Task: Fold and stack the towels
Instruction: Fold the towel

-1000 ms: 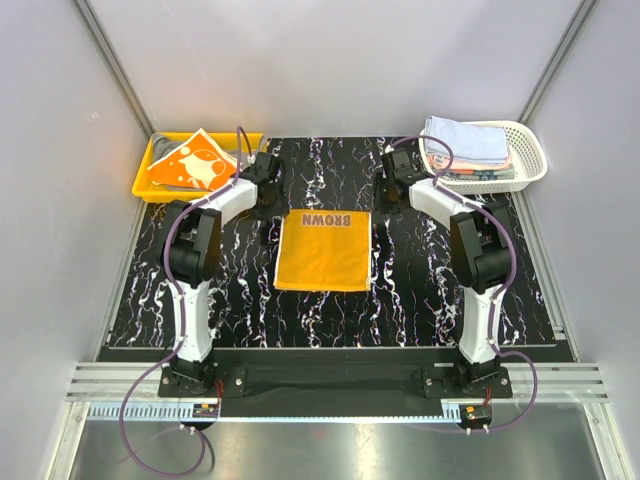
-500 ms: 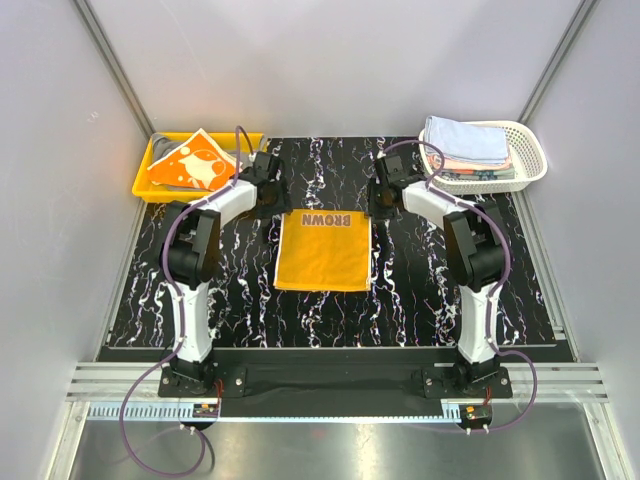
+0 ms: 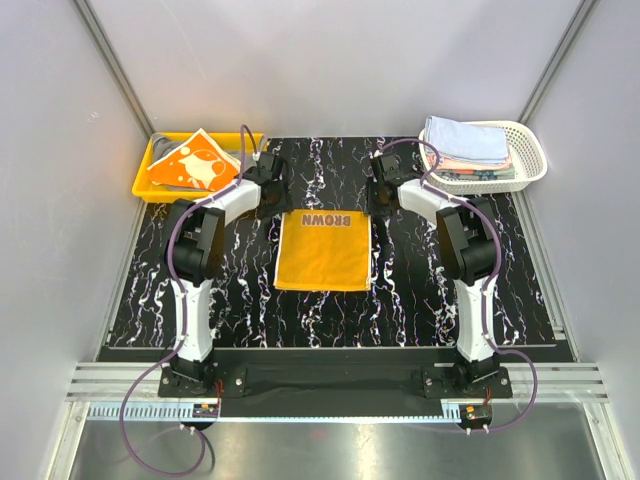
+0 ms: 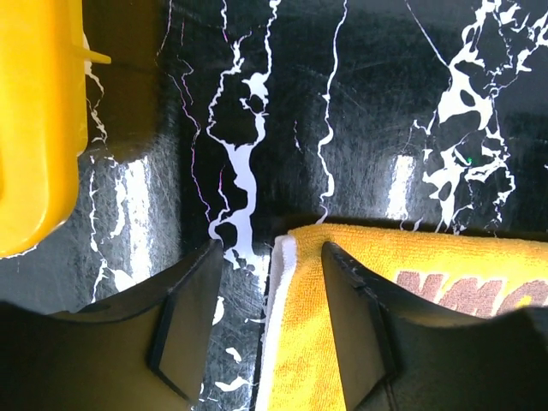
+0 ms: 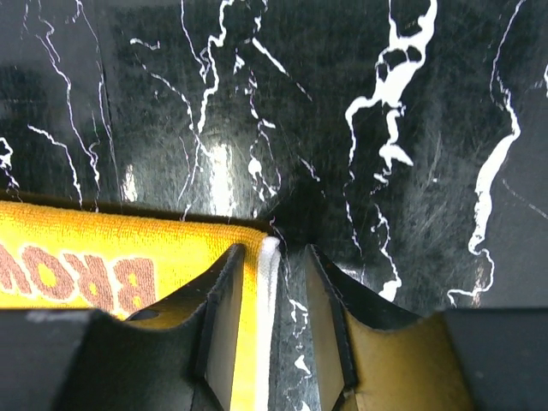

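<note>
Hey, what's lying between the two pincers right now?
The far edge of the orange towel, the one lettered BROWN, runs from the left pincer to the right pincer. The top view shows it.

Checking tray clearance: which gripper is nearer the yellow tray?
Left. Left gripper straddles the orange towel's far-left corner, beside the yellow tray; right gripper straddles the far-right corner, across the towel.

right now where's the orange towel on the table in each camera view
top external: towel lies flat in the middle of the picture, with the left gripper and right gripper at its far corners.
left wrist: lower right, one corner between the open jaws.
right wrist: lower left, its white-edged corner between the jaws.
shared landmark: the BROWN lettering.
</note>
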